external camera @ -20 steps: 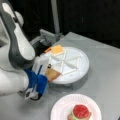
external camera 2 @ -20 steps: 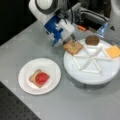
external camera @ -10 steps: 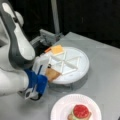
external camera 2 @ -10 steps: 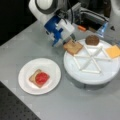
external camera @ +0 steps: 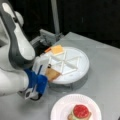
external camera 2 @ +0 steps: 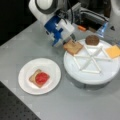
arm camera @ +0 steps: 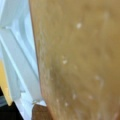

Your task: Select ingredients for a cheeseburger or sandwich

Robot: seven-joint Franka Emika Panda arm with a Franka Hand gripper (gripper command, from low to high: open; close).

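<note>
Where the gripper (external camera 2: 72,40) reaches down, the bread square (external camera 2: 72,47) lies directly beneath.

arm (external camera: 17,47): white shells, grey joint bands | wrist: blue block (external camera 2: 53,30), white housing | black cable

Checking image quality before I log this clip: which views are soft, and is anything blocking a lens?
Both front views are soft and blocky; the tray casts a dark shadow on the table. The wrist view is almost filled by the bread square close to the lens, its speckles blurred. The pincer sits at that bread.
</note>
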